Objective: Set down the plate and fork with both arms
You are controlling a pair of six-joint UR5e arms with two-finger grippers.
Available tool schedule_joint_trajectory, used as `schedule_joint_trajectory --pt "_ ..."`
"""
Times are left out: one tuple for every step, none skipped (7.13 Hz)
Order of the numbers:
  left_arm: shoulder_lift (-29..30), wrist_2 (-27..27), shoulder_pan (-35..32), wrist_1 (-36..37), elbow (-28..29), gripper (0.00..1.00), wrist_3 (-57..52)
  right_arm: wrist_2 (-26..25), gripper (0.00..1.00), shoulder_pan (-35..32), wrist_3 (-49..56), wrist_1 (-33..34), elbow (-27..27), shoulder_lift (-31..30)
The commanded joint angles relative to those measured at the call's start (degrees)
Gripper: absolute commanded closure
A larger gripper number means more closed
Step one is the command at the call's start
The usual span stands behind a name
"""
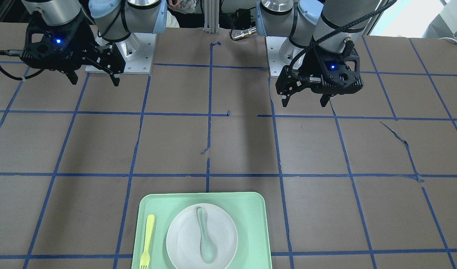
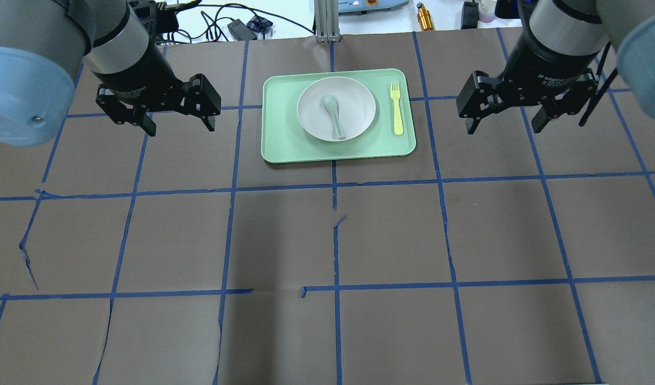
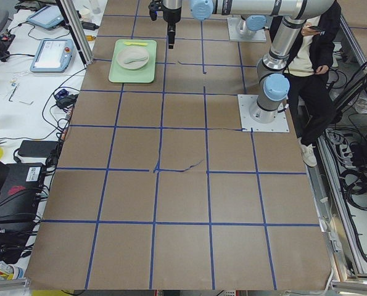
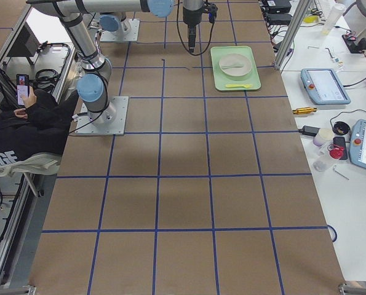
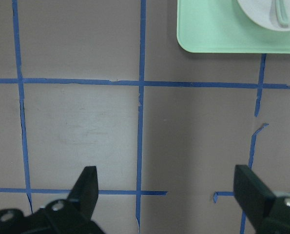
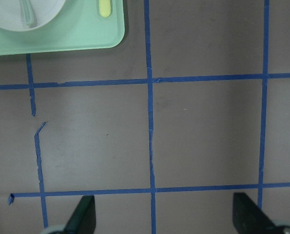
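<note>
The off-white round plate (image 2: 336, 108) lies in the middle of a mint-green tray (image 2: 284, 139), with a pale grey-green spoon (image 2: 334, 113) in it. The pale-yellow fork (image 2: 396, 108) lies on the tray to the plate's right. In the front-facing view the plate (image 1: 183, 239) and the fork (image 1: 147, 241) show near the bottom edge. My left gripper (image 2: 180, 127) hangs open and empty above the table, left of the tray. My right gripper (image 2: 503, 128) hangs open and empty, right of the tray. The left wrist view shows a tray corner (image 5: 198, 34) and the plate's edge (image 5: 261, 17).
Brown paper with a blue tape grid covers the table (image 2: 327, 240). Cables and devices lie beyond the far edge (image 2: 226, 21). A seated person with a phone (image 4: 23, 117) is beside the robot's base. Tablets (image 4: 321, 86) lie on the side bench.
</note>
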State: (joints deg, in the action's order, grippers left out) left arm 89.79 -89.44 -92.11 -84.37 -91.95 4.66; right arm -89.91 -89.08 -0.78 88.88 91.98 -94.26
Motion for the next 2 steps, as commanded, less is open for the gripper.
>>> schedule_joint_trajectory --pt "-0.05 0.06 0.0 0.0 -0.07 0.0 0.0 0.09 0.0 -0.04 -0.01 0.51 -0.05 0.3" --pt "-0.05 0.06 0.0 0.0 -0.07 0.0 0.08 0.0 0.0 -0.04 0.08 0.25 -0.4 1.43"
